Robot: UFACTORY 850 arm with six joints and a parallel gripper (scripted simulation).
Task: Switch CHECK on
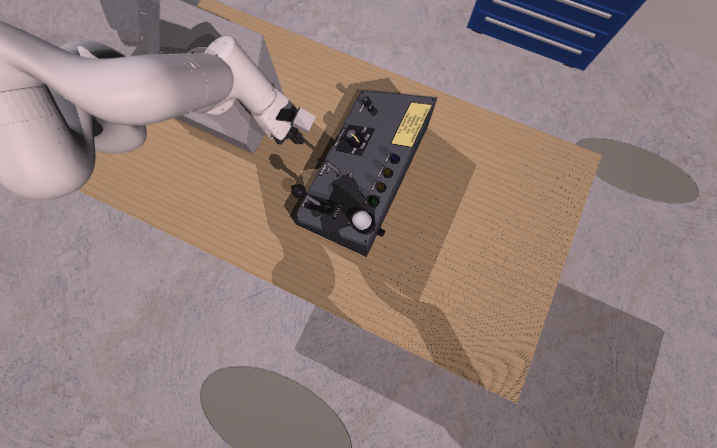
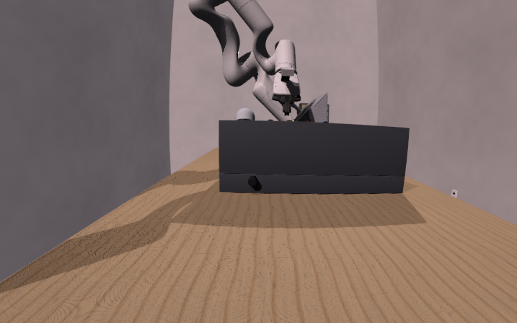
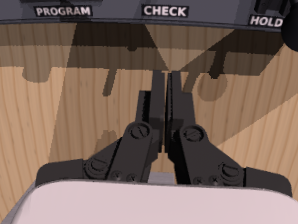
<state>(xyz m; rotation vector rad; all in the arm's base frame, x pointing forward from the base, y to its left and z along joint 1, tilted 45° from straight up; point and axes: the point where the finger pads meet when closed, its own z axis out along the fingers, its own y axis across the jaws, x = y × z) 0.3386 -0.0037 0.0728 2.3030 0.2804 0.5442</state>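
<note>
The dark console (image 1: 363, 166) stands on the wooden table. Its CHECK toggle (image 1: 331, 168) sits near the console's front edge. My gripper (image 1: 297, 139) is shut and empty. It hovers over the table just in front of the console, with its fingertips pointing at the CHECK label and apart from the panel. From behind, the gripper (image 2: 287, 109) shows above the console's far edge (image 2: 312, 156).
Left of CHECK is the PROGRAM knob (image 1: 354, 138); right of it is the HOLD lever with a black ball (image 1: 297, 190). A white dome button (image 1: 361, 220), several lamps (image 1: 380, 187), another toggle (image 1: 367, 103) and a yellow label (image 1: 411, 125) share the panel. A grey pedestal (image 1: 227, 83) stands behind my arm.
</note>
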